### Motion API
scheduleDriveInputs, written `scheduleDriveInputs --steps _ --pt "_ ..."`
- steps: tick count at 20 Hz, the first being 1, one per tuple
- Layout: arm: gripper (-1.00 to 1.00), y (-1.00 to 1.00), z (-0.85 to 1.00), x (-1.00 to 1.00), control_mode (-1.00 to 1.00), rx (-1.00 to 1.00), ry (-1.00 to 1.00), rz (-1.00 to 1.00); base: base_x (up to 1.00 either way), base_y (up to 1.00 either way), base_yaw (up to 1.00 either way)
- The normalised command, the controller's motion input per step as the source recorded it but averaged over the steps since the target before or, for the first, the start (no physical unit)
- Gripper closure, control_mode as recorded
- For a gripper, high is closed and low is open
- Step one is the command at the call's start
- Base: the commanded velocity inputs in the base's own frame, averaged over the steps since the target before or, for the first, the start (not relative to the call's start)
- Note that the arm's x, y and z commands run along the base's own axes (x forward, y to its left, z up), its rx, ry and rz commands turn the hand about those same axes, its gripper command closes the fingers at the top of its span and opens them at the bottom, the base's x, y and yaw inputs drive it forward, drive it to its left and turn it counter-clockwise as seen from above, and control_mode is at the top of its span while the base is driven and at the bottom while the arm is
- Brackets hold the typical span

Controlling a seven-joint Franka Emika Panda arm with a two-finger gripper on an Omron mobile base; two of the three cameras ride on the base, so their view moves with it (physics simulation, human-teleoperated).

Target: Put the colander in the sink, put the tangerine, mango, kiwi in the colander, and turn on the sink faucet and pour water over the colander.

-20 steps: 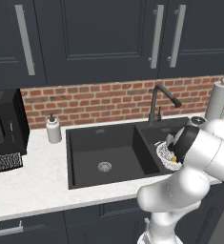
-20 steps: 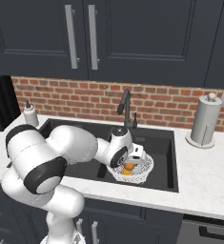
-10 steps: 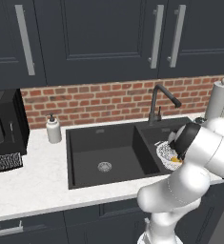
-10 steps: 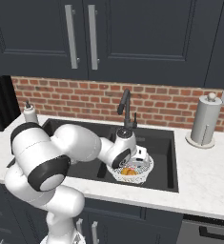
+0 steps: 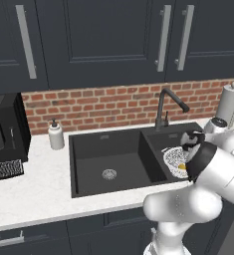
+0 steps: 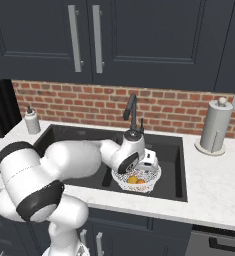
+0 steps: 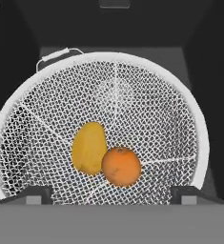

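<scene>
The white mesh colander point(image 7: 199, 128) sits in the right basin of the black sink point(image 6: 74, 145). Inside it the yellow mango point(image 7: 88, 147) and the deep orange tangerine point(image 7: 121, 166) lie touching each other. My gripper point(image 7: 111, 195) hangs just above the colander's near rim, open, with nothing between its fingertips point(image 7: 35, 194). From the base views, the colander point(image 6: 156, 175) holds the two fruits under the gripper point(image 6: 148, 162). The black sink faucet point(image 6: 132, 112) stands behind the basin, and no water shows at its spout. The kiwi is out of view.
A paper towel roll point(image 6: 215, 125) stands on the marble counter right of the sink. A soap bottle point(image 5: 55, 135) and a black microwave point(image 5: 4, 129) stand to the left. Dark cabinets hang above the brick wall.
The jaws have spread from half shut to wide open over the colander. The tangerine now lies loose beside the mango. The arm has moved up.
</scene>
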Motion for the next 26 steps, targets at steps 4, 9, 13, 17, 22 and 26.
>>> scheduleDriveInputs --steps 4,9,13,17,22,26 --pt "-1.00 0.00 1.00 -0.67 -1.00 0.02 -0.11 0.00 0.00 0.00 0.00" --pt "-1.00 0.00 1.00 -0.56 -1.00 0.05 -0.04 0.00 0.00 0.00 0.00" --pt "-1.00 0.04 1.00 -0.44 -1.00 0.10 0.01 0.00 0.00 0.00 0.00" --pt "-1.00 0.34 0.90 -0.58 -1.00 0.11 0.10 0.00 0.00 0.00 0.00" --pt "-1.00 0.64 0.40 -0.63 -1.00 0.06 0.11 0.00 0.00 0.00 0.00" --pt "-1.00 0.82 0.03 -0.45 -1.00 0.00 0.10 0.00 0.00 0.00 0.00"
